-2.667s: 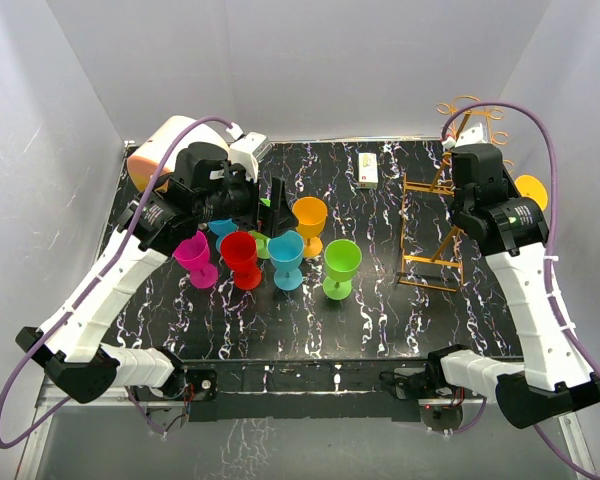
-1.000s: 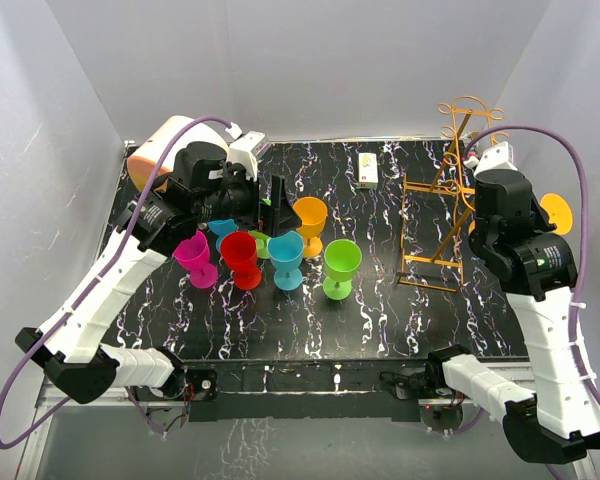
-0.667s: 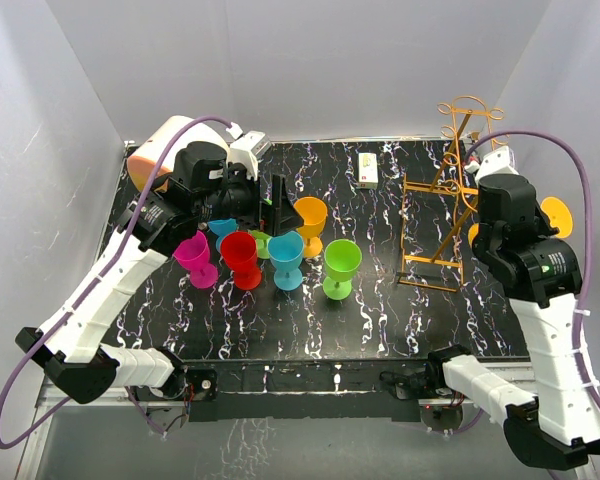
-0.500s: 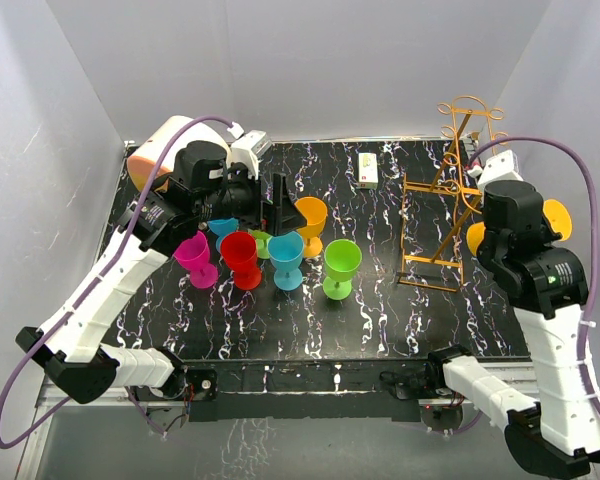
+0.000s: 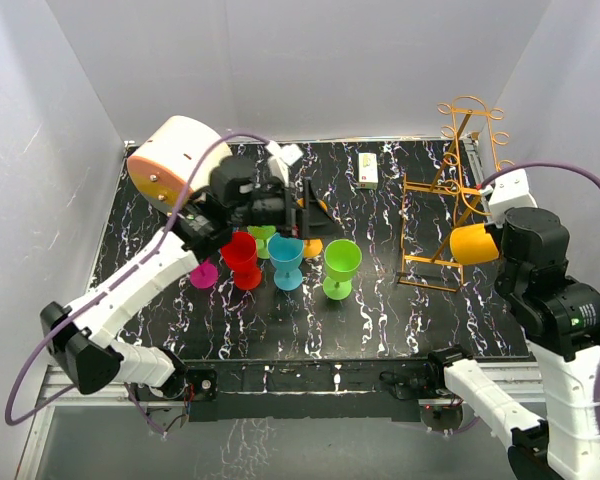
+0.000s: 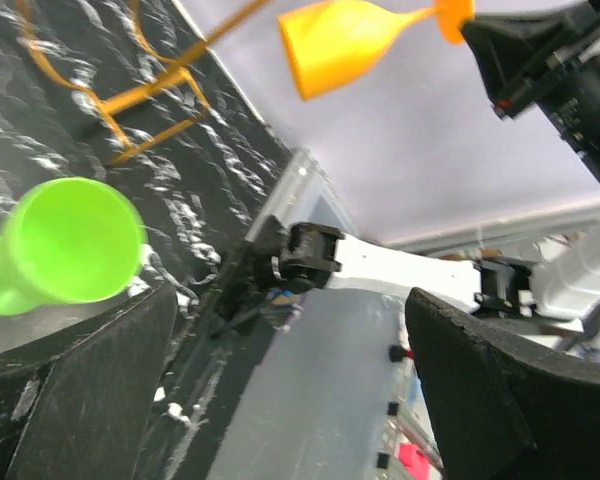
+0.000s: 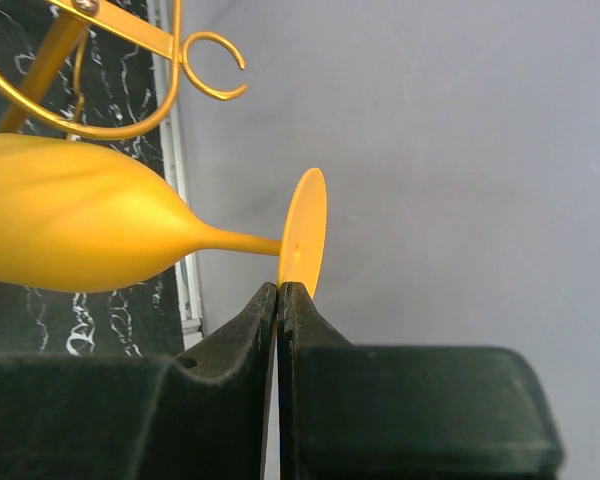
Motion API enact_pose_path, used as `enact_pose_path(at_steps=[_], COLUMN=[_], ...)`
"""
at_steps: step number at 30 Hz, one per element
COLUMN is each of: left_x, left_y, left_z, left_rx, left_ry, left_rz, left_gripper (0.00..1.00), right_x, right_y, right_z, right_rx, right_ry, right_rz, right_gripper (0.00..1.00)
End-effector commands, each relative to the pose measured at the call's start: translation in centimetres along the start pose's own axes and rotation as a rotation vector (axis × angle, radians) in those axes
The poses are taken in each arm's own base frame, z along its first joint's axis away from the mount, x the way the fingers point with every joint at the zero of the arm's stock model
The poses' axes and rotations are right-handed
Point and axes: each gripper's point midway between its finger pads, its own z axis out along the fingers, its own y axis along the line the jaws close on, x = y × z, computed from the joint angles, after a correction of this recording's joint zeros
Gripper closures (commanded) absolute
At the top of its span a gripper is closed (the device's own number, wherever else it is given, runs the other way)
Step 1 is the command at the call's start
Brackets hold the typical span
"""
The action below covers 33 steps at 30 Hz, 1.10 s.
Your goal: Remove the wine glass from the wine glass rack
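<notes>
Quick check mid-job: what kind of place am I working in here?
Most likely a lab test cell, not a home or bar: plain white walls box in a black marbled table, and the coloured plastic glasses on it look like practice props.

Robot lab cell, plain white walls (image 5: pixel 330 60), black marbled table (image 5: pixel 410 310) (cabled arms (image 5: pixel 130 290) bolted on)

Free lane between cups (image 5: pixel 285 255) and rack (image 5: pixel 443 187)

Black white-veined marble-look table (image 5: pixel 380 310), plain pale grey walls (image 5: pixel 330 60) on three sides, even light
</notes>
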Motion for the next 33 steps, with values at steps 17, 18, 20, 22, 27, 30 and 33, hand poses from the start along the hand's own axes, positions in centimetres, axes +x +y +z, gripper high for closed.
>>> enact_pose_path(at_steps=[17, 18, 20, 22, 27, 30, 33], left_x=[5.3, 5.3, 5.1, 4.9, 4.7, 4.6, 4.4], left_y=[-6.7, -6.3, -5.8, -5.4, -5.8, -6.2, -6.7], left_z=[14.3, 14.9, 15.9, 16.7, 18.9, 19.7, 20.2], left_rx=[0.287, 0.269, 0.254, 0.244, 0.295, 0.335, 0.363], left_ry=[-0.100, -0.100, -0.109, -0.116, -0.104, -0.097, -0.099], left_rz=[-0.130, -0.134, -0.139, -0.149, -0.179, -0.193, -0.187], left_gripper=[0.10, 0.10, 0.10, 0.10, 0.13, 0.15, 0.21], right_x=[-2.2, -2.3, -2.4, -2.5, -2.5, -2.7, -2.8], right_y=[1.1, 1.2, 1.3, 1.3, 1.3, 1.1, 1.2], right_z=[-2.2, -2.2, -2.2, -2.2, -2.3, -2.4, -2.5], right_rx=[-0.134, -0.139, -0.146, -0.149, -0.149, -0.148, -0.152], right_ry=[-0.185, -0.189, -0.194, -0.198, -0.202, -0.206, -0.210], right_rz=[0.189, 0.191, 0.193, 0.193, 0.189, 0.190, 0.190], right_gripper=[1.00, 1.00, 1.00, 1.00, 1.00, 1.00, 1.00])
